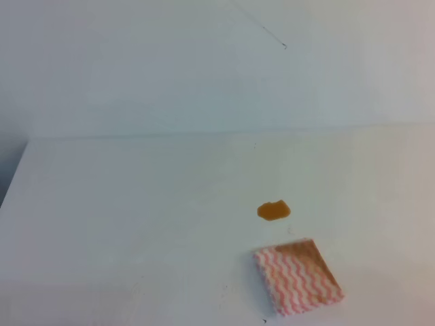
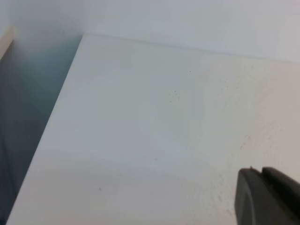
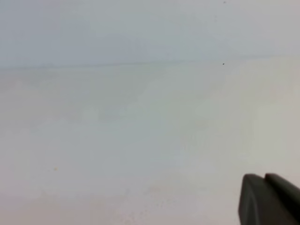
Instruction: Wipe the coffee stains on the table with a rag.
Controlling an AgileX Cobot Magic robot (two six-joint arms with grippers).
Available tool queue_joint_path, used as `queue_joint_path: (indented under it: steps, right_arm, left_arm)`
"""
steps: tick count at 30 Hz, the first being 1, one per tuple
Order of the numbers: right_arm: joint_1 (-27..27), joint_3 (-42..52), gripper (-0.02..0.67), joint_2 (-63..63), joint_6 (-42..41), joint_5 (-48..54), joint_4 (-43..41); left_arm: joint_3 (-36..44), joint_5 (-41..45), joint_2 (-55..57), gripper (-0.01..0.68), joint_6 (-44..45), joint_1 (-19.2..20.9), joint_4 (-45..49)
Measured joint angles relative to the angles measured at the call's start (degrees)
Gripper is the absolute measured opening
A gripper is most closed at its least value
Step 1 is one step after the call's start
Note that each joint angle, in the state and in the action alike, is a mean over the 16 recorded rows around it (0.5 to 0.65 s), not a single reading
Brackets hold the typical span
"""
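On the white table [image 1: 136, 204] lies one small glossy amber-brown coffee stain [image 1: 274, 210], right of centre. Just below it, slightly to the right and near the front edge, the rag [image 1: 298, 275] lies flat: pink-red and white wavy stripes with a tan-brown patch along its far edge. Neither gripper appears in the exterior high view. The left gripper [image 2: 261, 171] shows only as dark fingertips pressed together at the lower right of its wrist view, above bare table. The right gripper [image 3: 264, 177] looks the same in its wrist view, its fingers together and holding nothing.
The table's left edge [image 2: 51, 126] drops off to a darker floor. A pale wall [image 1: 204, 61] rises behind the table's back edge. A thin dark thread [image 1: 268, 32] hangs on the wall at upper right.
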Motion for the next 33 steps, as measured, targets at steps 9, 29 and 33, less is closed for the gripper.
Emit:
queue_joint_path:
  steps: [9, 29, 33]
  right_arm:
    - [0.0, 0.0, -0.003, 0.3, 0.0, 0.0, 0.0]
    - [0.0, 0.0, -0.003, 0.2, 0.0, 0.0, 0.0]
    - [0.0, 0.0, -0.003, 0.0, 0.0, 0.0, 0.0]
  left_arm:
    - [0.0, 0.0, 0.1, -0.001, 0.0, 0.0, 0.0]
    - [0.0, 0.0, 0.1, -0.001, 0.1, 0.0, 0.0]
    - [0.5, -0.2, 0.0, -0.001, 0.1, 0.0, 0.0]
